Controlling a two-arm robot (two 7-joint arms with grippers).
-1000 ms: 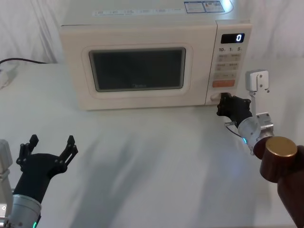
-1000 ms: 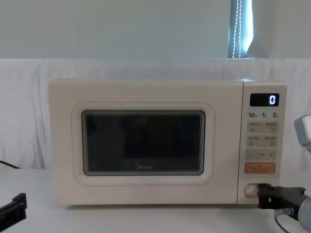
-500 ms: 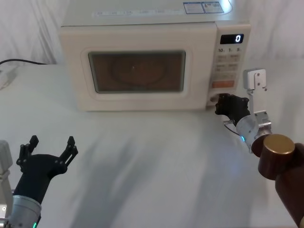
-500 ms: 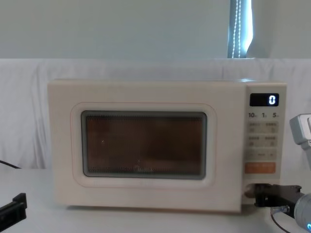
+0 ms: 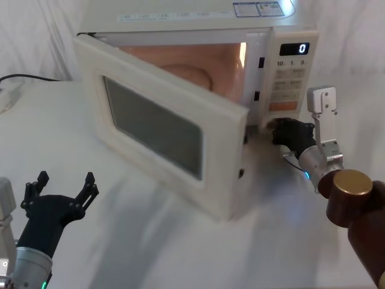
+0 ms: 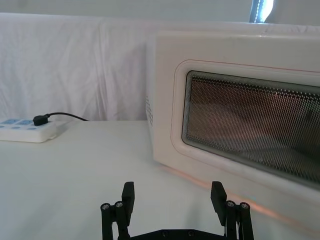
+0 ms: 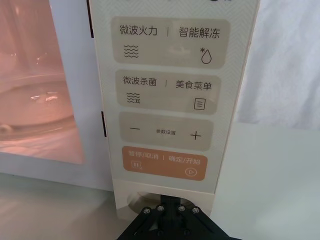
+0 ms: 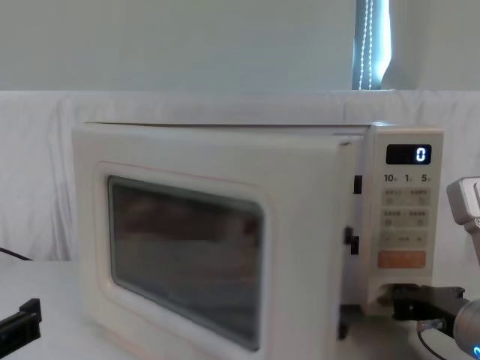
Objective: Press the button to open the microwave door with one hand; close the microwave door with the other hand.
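The microwave door (image 5: 162,129) stands swung out, hinged on the robot's left side. Its free edge points back toward the robot and to the right, over the table (image 5: 150,241), and the lit cavity (image 5: 192,63) of the microwave (image 5: 180,24) is open behind it. The long axis of the door runs slanted, from the far left corner toward the near middle.

The coming move, I judge, is to push this door further open, and the left gripper (image 5: 63,189) is the nearer free hand for it. It hovers low over the table, nearer to the robot than the door and to the left of it, well apart, with its fingers (image 6: 120,212) spread wide and holding nothing. The door face lies ahead of it and a little to the right.

The right gripper (image 5: 281,130) is at the button (image 7: 145,199) under the orange key (image 7: 165,163). Its fingers seem closed together, empty.
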